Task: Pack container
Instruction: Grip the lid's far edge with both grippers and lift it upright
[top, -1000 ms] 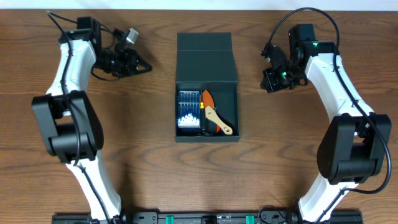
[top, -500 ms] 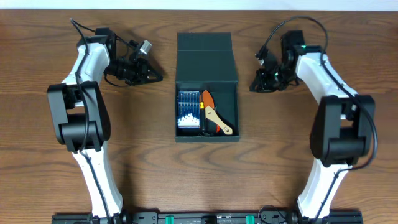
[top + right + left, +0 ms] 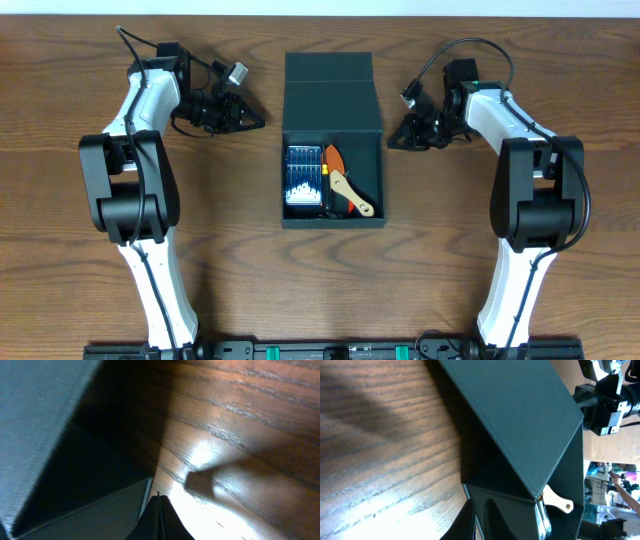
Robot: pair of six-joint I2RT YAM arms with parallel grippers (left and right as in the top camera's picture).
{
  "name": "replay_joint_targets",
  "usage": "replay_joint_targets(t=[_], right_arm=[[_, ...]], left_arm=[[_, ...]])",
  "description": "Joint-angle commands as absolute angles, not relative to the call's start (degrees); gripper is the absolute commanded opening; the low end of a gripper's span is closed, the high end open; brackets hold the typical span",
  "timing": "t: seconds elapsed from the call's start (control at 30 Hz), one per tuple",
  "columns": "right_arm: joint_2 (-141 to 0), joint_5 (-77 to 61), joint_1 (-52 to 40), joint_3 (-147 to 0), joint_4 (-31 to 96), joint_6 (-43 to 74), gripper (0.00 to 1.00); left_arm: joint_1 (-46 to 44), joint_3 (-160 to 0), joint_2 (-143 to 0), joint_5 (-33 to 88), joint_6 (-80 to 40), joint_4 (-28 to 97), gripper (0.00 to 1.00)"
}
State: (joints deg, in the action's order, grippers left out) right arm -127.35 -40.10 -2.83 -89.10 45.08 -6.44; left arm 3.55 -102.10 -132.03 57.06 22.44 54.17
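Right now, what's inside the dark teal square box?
In the dark teal square box: small blue case of bits on the left, orange-handled item and pale wooden-handled piece on the right. Anything beneath them is covered.

Our left arm (image 3: 140, 100) and right arm (image 3: 500, 108), wrists inward; right fingers (image 3: 400, 139) tip to tip, left fingers (image 3: 248, 117) narrowly set.

Robotics lab: left arm (image 3: 135, 200) and right arm (image 3: 535, 200) on a base rail (image 3: 330, 350) at the wood worktop (image 3: 240, 270) edge; background clutter (image 3: 612, 477) past the container (image 3: 520, 420).
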Motion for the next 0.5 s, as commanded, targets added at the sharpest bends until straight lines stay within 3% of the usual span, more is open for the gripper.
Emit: replay_joint_targets(t=[0.0, 0.47], right_arm=[[-127.63, -42.50, -3.09, -89.03, 44.45, -6.90, 0.01], [-127.61, -42.78, -3.51, -89.03, 39.46, -6.85, 0.01]], left_arm=[[2.81, -101.58, -133.75, 58.06, 23.27, 53.65, 0.06], [-0.47, -101.58, -139.22, 58.08, 19.29, 47.81, 0.06]])
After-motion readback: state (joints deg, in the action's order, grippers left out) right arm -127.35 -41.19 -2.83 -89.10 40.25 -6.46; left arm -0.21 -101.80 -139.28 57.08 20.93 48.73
